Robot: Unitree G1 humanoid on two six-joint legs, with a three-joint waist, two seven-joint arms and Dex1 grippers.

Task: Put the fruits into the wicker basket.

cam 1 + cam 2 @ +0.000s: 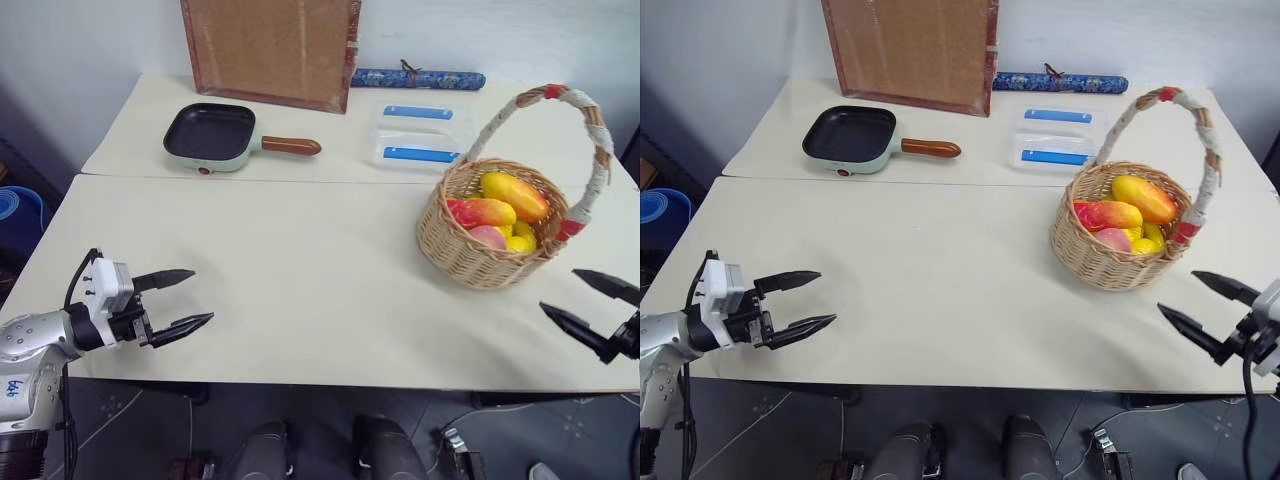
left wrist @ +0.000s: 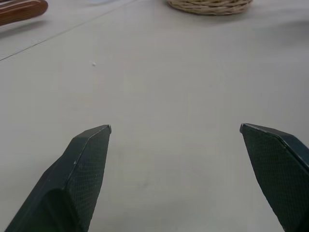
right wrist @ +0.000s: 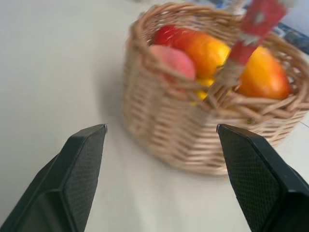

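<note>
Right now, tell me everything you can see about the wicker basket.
The wicker basket is round, woven of light-tan cane, with a tall arched handle wrapped in white cord with red ends. It stands upright on the cream table, toward the robot's right. Inside lie two mango-like fruits, a pinkish round fruit and something yellow beneath. The right gripper is near it, open, not touching.

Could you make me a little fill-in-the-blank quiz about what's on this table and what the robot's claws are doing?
1. Both mango-like fruits lie inside the wicker ____.
2. The frying pan has a ____ handle.
3. The right gripper, near the wicker basket, holds ____.
4. The left gripper has its fingers ____.

Missing words: basket; brown; nothing; open
</note>
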